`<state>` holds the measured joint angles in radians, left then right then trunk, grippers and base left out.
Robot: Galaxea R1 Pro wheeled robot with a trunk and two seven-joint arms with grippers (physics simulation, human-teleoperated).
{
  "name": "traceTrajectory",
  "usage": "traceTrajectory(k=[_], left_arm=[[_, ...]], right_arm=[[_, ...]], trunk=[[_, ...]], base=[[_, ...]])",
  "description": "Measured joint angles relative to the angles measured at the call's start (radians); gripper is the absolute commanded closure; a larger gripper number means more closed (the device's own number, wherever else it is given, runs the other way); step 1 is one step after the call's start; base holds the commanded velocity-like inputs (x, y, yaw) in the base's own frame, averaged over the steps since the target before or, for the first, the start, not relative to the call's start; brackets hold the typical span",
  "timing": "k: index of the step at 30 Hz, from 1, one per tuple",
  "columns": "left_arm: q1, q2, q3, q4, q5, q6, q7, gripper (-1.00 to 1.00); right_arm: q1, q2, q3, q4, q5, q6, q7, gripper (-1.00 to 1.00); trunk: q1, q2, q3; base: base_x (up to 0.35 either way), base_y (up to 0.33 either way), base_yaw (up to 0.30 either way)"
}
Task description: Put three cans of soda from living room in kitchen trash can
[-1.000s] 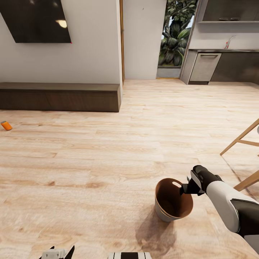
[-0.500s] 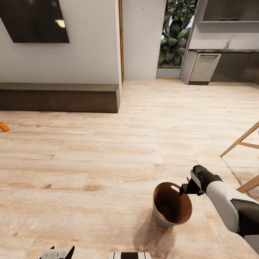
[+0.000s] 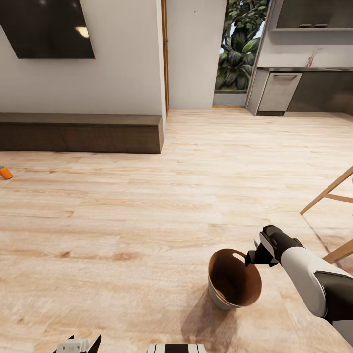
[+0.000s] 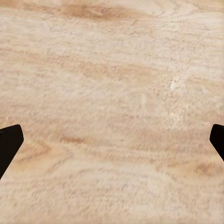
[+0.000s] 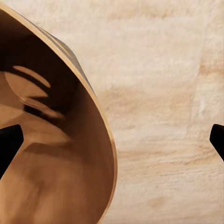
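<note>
Head view looks across a wide stretch of light wood plank floor (image 3: pixel 147 196), bare between the robot and the far walls. On the far left edge of that floor lies one small bright orange soda can (image 3: pixel 5 172), on its side, just in front of a long low dark wooden bench (image 3: pixel 81 132) that runs along the white wall. A dark flat wall panel (image 3: pixel 49 28) hangs above the bench. Far right, grey kitchen cabinets (image 3: pixel 279 92) stand under a dark countertop with a tap (image 3: pixel 312 58). Slanted light wooden chair legs (image 3: pixel 328 191) cut in from the right edge, near the right arm.

Close to the robot, the small round grey bin with a brown inside (image 3: pixel 234 278) stands upright, its mouth facing up. The right gripper (image 3: pixel 255 256) is at its rim on the right side; whether it is clamped on the rim cannot be told from here.

Right wrist view adds the bin's brown interior and thin rim edge (image 5: pixel 100 121) lying between the two dark fingertips (image 5: pixel 9 140), which stand wide apart.

Left wrist view gives bare floor planks under the left gripper (image 4: pixel 112 140), its fingertips spread to both sides, holding nothing.
</note>
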<state>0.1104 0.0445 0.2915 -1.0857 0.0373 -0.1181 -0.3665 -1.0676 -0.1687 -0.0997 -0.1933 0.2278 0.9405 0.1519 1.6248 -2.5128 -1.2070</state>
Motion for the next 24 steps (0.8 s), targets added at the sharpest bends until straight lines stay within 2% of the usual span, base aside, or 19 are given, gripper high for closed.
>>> traceTrajectory(k=[9, 24], left_arm=[[0.000, -0.001, 0.001, -0.001, 0.003, 0.000, 0.001, -1.00], [0.000, -0.002, 0.002, -0.002, 0.003, 0.003, 0.001, -1.00]], right_arm=[[0.000, 0.000, 0.000, 0.000, 0.000, 0.000, 0.000, -1.00], [0.000, 0.001, 0.000, 0.000, 0.000, 0.000, 0.000, -1.00]], trunk=[[0.000, 0.000, 0.000], [0.007, -0.003, -0.058]], base=[[0.000, 0.000, 0.000], [0.000, 0.000, 0.000]])
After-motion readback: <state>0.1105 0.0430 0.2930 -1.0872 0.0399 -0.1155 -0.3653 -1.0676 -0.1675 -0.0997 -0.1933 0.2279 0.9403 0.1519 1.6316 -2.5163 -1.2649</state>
